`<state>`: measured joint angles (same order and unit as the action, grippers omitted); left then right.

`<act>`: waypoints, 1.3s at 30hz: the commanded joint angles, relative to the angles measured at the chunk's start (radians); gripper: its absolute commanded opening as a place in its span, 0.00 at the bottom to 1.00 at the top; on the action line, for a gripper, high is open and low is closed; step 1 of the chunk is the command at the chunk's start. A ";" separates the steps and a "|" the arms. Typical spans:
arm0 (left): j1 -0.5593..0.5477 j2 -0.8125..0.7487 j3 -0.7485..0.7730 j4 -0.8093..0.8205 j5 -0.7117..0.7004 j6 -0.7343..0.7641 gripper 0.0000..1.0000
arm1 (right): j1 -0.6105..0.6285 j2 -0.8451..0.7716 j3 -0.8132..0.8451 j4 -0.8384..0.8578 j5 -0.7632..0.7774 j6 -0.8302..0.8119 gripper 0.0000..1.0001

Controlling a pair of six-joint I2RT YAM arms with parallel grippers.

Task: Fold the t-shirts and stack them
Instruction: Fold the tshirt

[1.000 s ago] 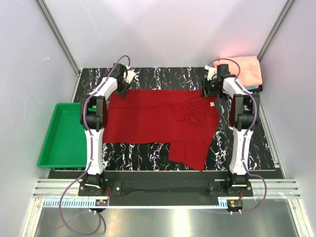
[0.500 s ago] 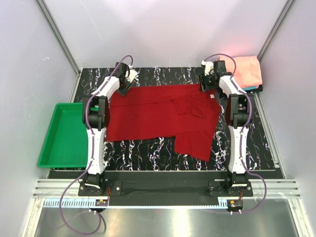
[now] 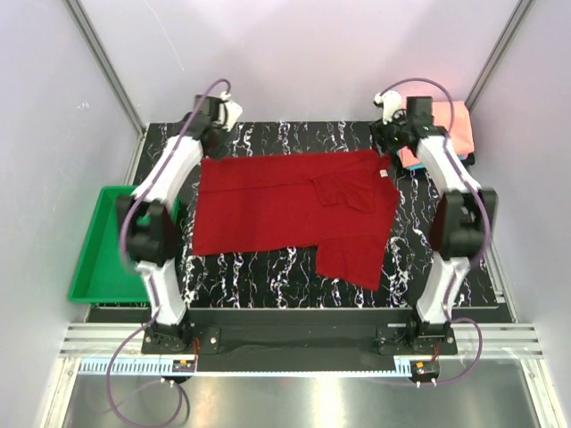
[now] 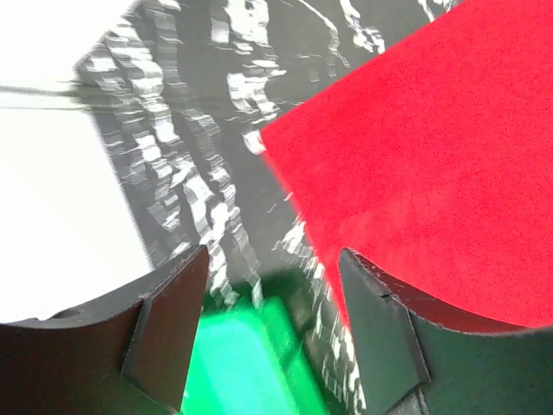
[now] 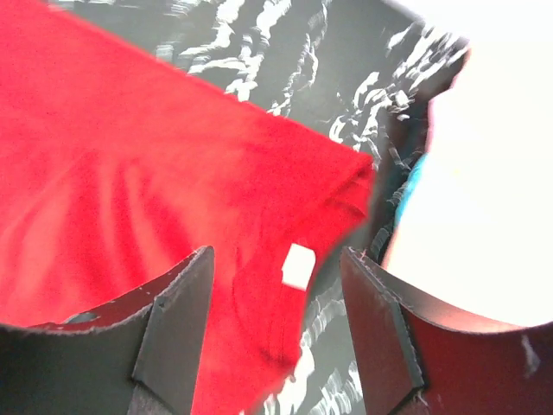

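Observation:
A dark red t-shirt (image 3: 285,205) lies spread flat on the black marbled table, one sleeve folded over its right half. My left gripper (image 3: 214,141) hangs open above the shirt's far left corner (image 4: 432,156), with nothing between its fingers (image 4: 168,320). My right gripper (image 3: 393,147) is open above the far right corner, where the collar and its white label (image 5: 298,265) show. A folded salmon-pink t-shirt (image 3: 449,125) sits at the back right. A teal edge (image 3: 464,159) peeks out under it.
A green plastic tray (image 3: 103,245) stands off the table's left edge and also shows below the left gripper (image 4: 242,363). White walls close in the back and both sides. The marbled table (image 3: 268,276) shows along the front.
Both grippers pulled the red shirt toward the back of the table, then opened, let go of its far edge and lifted off it. The shirt now lies still.

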<state>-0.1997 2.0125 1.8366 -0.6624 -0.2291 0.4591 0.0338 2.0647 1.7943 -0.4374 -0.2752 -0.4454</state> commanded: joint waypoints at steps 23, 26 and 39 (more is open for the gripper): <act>0.059 -0.664 -0.738 -0.058 0.378 -0.171 0.82 | 0.172 -1.288 -1.164 -0.581 -0.277 -0.867 0.55; 0.059 -0.640 -0.741 -0.072 0.385 -0.154 0.82 | 0.175 -1.361 -1.210 -0.664 -0.280 -0.969 0.55; 0.063 -0.569 -0.761 -0.097 0.312 -0.146 0.71 | 0.175 -1.175 -1.257 -0.522 -0.295 -1.104 0.53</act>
<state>-0.1410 1.4483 1.0771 -0.7765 0.1062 0.3145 0.2028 0.8364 0.5346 -1.0363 -0.5377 -1.4918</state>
